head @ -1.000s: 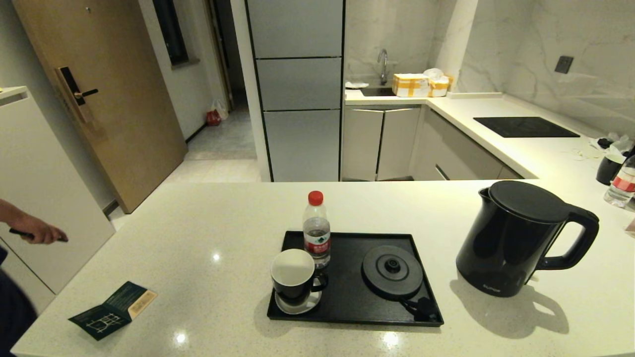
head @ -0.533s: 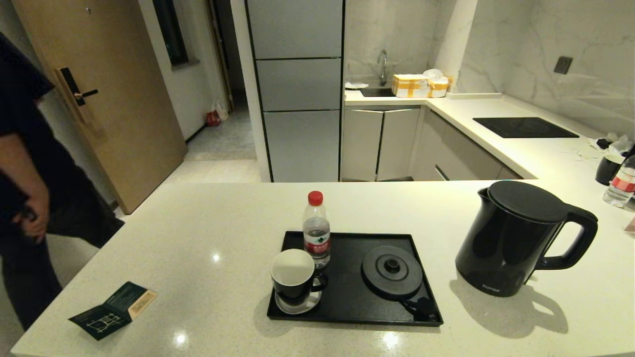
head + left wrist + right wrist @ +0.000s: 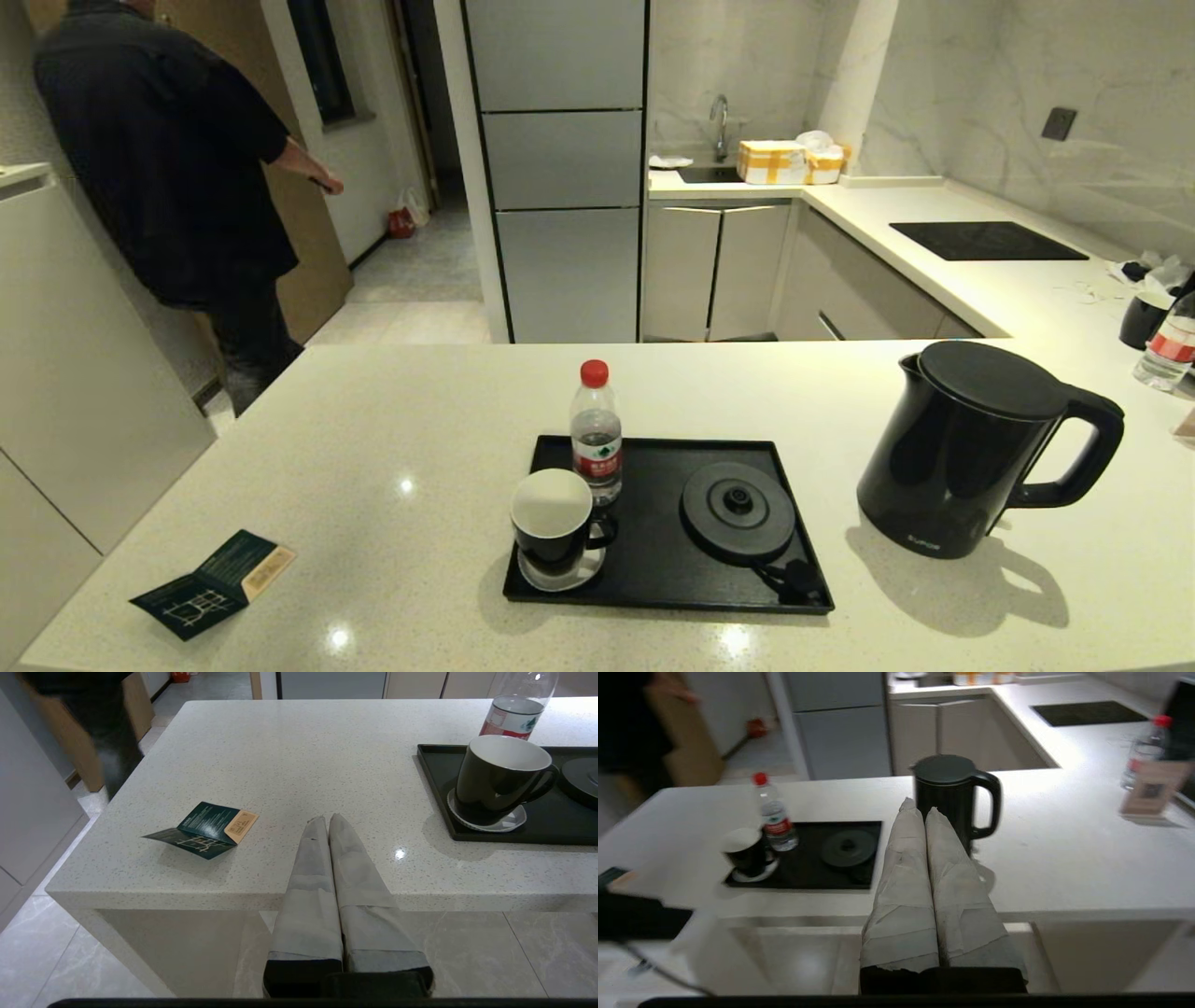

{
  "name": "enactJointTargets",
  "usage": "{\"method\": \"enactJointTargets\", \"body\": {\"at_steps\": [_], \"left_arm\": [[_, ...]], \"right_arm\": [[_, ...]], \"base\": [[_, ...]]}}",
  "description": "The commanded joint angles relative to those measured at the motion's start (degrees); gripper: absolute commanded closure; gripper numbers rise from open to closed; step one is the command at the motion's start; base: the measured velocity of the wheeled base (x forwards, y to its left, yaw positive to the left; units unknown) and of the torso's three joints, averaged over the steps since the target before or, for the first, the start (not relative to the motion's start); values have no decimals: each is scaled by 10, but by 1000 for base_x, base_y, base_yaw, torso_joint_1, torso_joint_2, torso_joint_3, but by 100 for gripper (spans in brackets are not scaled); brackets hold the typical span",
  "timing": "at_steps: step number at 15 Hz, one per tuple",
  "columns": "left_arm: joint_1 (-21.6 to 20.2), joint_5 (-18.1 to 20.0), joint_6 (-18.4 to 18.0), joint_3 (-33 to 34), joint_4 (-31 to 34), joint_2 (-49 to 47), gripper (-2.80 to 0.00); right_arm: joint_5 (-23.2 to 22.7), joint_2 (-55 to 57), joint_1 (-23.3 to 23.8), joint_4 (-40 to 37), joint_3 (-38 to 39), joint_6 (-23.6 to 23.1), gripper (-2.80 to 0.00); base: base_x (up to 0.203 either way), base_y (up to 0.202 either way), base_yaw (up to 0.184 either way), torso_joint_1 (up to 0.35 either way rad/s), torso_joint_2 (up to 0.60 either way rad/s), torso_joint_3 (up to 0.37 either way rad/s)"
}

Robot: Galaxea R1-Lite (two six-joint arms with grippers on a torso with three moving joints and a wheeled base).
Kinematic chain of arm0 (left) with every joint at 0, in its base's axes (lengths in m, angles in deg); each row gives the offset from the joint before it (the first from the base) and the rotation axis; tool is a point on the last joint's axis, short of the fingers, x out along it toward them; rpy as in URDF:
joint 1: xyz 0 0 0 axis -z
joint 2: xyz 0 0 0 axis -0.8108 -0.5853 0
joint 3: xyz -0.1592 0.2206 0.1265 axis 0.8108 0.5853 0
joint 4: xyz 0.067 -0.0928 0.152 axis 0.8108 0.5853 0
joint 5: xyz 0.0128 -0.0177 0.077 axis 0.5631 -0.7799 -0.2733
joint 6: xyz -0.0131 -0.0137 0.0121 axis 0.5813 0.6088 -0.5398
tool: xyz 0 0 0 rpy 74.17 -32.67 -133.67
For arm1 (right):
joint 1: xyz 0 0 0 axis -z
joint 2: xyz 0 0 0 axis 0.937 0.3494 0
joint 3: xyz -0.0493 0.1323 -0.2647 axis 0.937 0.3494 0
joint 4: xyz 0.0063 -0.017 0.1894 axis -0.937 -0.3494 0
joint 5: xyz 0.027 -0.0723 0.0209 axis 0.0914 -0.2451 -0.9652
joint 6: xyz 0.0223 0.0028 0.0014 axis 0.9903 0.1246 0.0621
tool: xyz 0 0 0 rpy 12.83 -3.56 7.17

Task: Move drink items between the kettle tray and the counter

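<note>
Neither arm shows in the head view; both are held back off the near edge of the table (image 3: 392,420). In the left wrist view the left hand (image 3: 325,820) has its two wrapped fingers pressed together, holding nothing, its tips over the near part of the table with a folded dark green leaflet (image 3: 205,829) to one side and the kettle tray (image 3: 551,821) to the other. In the right wrist view the right hand (image 3: 920,807) is likewise closed and empty, pulled back before the table's edge and aimed toward the kettle (image 3: 950,795). Taking the kettle tray (image 3: 653,569) as the clock centre in the head view, the kettle (image 3: 962,448) stands upright on the table at about 3 o'clock, just off the tray's rim, lid on, handle turned away from the tray. On the tray, the round kettle base (image 3: 738,513) lies toward 3 o'clock, with its cord plug toward 5; a black mug (image 3: 553,518) on a white saucer sits at 8 o'clock, and a red-capped water bottle (image 3: 596,434) stands at 10 o'clock just behind the mug. The leaflet (image 3: 213,583) lies well apart at 9 o'clock near the table's edge. A second bottle (image 3: 1167,350) and mug (image 3: 1146,317) stand far off at 2 o'clock. A person in black (image 3: 177,159) stands beyond the table at 10 o'clock, by the door.
</note>
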Motion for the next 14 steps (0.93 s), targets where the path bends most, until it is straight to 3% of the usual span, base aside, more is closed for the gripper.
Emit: {"method": "enactJointTargets", "body": {"at_steps": [1, 4, 7, 10, 14], "left_arm": [[0, 0, 0, 0, 0, 0, 0], [0, 0, 0, 0, 0, 0, 0], [-1, 0, 0, 0, 0, 0, 0], [0, 0, 0, 0, 0, 0, 0], [0, 0, 0, 0, 0, 0, 0]], "right_arm": [[1, -14, -53, -9, -1, 1, 0], [2, -116, -62, 18, 106, 2, 0], [20, -169, -55, 130, 215, 81, 0], [32, -167, -53, 294, 397, 90, 0], [49, -166, -53, 610, 754, 22, 0]], "base": [[0, 0, 0, 0, 0, 0], [0, 0, 0, 0, 0, 0], [0, 0, 0, 0, 0, 0], [0, 0, 0, 0, 0, 0], [0, 0, 0, 0, 0, 0]]}}
